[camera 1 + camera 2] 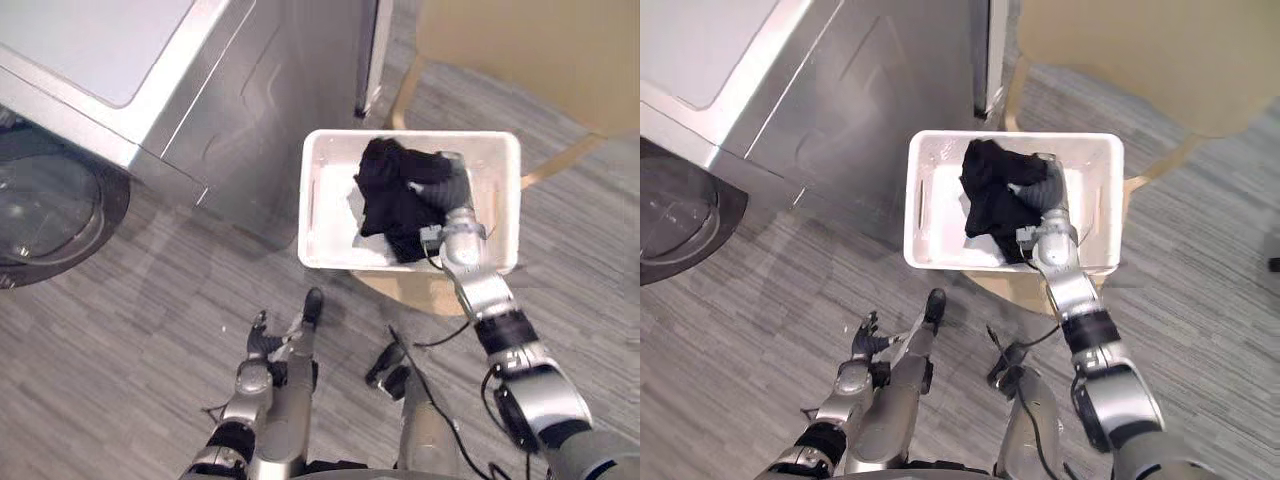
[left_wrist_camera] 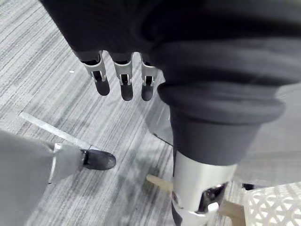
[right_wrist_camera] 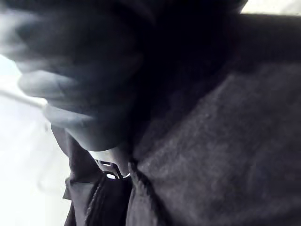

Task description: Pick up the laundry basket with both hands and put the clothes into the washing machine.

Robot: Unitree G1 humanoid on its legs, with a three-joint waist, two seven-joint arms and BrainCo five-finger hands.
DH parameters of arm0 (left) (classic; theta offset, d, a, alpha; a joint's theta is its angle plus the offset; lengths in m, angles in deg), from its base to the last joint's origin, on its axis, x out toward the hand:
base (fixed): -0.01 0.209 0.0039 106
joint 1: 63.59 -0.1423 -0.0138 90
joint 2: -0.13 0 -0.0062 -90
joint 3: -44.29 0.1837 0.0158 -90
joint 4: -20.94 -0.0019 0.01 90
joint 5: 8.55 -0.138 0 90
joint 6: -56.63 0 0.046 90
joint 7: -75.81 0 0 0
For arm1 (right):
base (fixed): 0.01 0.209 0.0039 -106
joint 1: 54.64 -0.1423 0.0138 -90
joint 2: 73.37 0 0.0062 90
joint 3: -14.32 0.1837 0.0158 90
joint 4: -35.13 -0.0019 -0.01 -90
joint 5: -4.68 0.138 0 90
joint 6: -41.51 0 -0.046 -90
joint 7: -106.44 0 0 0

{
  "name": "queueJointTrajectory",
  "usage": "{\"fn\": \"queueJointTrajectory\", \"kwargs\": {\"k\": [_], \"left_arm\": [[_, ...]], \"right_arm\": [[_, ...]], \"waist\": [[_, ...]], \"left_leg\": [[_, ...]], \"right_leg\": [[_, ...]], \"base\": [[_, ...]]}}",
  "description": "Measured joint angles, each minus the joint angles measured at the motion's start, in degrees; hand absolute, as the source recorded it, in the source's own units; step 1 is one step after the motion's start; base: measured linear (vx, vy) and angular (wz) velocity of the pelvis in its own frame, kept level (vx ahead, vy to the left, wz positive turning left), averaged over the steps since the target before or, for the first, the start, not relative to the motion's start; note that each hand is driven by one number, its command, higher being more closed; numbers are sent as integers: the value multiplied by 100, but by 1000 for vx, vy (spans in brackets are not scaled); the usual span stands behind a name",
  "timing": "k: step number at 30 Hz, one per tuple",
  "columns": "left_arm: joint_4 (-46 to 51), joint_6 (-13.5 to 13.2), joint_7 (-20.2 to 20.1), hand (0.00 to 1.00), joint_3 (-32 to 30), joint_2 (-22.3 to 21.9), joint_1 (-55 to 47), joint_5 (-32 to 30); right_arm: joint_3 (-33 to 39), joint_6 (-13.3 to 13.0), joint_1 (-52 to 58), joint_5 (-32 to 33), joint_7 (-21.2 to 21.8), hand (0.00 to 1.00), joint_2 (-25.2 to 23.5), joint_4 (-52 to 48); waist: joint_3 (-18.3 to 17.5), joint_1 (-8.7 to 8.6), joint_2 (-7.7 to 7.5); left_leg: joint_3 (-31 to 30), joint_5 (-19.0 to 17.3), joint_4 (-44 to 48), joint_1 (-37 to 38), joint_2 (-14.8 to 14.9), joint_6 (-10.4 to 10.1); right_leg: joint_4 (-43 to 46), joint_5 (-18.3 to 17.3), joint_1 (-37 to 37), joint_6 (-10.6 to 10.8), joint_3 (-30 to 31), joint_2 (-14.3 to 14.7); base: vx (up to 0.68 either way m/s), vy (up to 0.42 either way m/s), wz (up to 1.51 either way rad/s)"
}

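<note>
Step judged: clothes being grabbed. Right hand was sunk into the black clothes in the white basket, which was set on a wooden seat; its finger state could not be told. Left hand was held low, fingers straight, empty. Next, a carry to the washing machine would be needed.
</note>
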Motion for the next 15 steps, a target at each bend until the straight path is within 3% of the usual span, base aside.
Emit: {"fn": "queueJointTrajectory", "kwargs": {"k": [4,11,13,15], "left_arm": [[-193,102,-105,0,-142,141,-446,-25],[-336,107,-129,0,-462,245,-1033,-47],[-377,109,-174,0,-508,261,-1044,-50],[-416,96,-244,0,-513,260,-1042,-50]], "right_arm": [[731,-196,1184,563,20,100,-452,-652],[737,-788,2061,1877,534,100,-1097,-1797],[597,-909,2125,2197,733,100,-1217,-1942],[583,-961,2515,2519,924,100,-1264,-2234]], "waist": [[-410,-121,-166],[-998,-95,-164],[-1009,-133,-157],[-1027,-218,-127]], "left_leg": [[10,-104,-40,340,48,55],[617,-395,-42,983,203,90],[679,-439,-41,1110,169,133],[337,-451,72,1101,125,147]], "right_leg": [[-392,90,468,95,16,158],[-1255,572,1027,140,645,533],[-1086,576,1029,146,812,518],[-712,570,1047,158,1147,519]], "base": [[22,-21,-4],[29,-7,-50],[-2,4,-32],[-16,-10,55]]}}
